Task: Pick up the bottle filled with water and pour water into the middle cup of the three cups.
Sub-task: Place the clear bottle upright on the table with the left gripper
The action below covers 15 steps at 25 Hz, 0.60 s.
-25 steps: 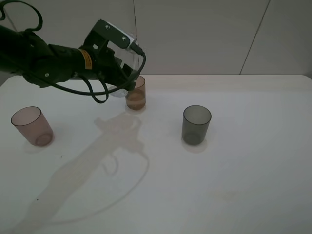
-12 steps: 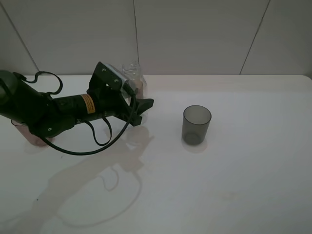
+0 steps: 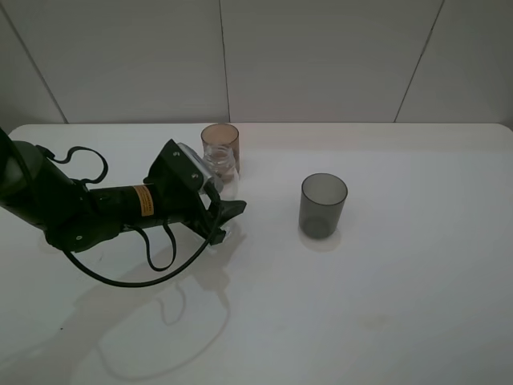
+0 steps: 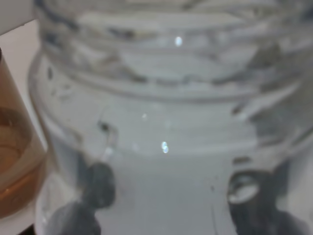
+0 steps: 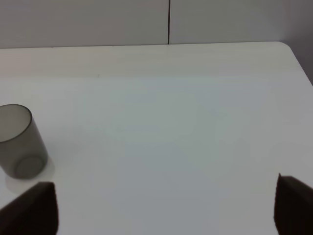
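Observation:
The clear bottle stands upright on the table, right in front of the orange-amber middle cup. My left gripper lies low on the table and is shut around the bottle's lower part. In the left wrist view the bottle fills the frame, my dark fingers show through it, and the orange cup is beside it. The dark grey cup stands to the right. The pinkish-brown cup is hidden behind my left arm. My right gripper is open and empty over bare table.
The white table ends at a tiled wall behind the cups. In the right wrist view the grey cup stands off to one side, and the table's far corner shows.
My left arm has come down from a raised, tilted hold over the orange cup. The bottle is now upright and low at the table, in front of that cup.

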Motion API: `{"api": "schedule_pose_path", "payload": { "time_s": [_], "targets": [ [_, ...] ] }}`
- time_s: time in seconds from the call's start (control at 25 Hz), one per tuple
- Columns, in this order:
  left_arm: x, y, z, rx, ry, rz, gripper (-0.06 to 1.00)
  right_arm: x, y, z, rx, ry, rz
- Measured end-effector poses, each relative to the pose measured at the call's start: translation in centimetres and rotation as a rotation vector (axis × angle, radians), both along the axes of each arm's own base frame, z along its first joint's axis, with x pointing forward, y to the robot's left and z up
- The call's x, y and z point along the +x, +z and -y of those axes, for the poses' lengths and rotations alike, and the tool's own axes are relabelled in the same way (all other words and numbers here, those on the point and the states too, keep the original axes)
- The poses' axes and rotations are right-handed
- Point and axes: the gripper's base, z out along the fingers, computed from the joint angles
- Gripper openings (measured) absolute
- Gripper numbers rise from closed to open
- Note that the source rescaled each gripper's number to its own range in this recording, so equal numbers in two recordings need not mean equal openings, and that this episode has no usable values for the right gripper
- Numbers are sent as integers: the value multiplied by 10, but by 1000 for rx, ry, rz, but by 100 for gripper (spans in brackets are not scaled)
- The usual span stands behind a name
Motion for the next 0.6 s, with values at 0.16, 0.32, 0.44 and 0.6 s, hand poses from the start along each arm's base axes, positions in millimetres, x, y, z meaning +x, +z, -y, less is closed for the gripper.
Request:
{"api": "schedule_pose_path", "payload": {
  "time_s": [0.16,0.32,0.44,0.6],
  "targets": [
    [-3,0,-1,-5,-6,18,2,0,0,0,0,0,0],
    [-3,1,-1,-14,-4,24,2,0,0,0,0,0,0],
    [-3,4,0,-43,-6,45,33,0,0,0,0,0,0],
    [-3,6,0,-59,-6,59,94,0,0,0,0,0,0]
  ]
}}
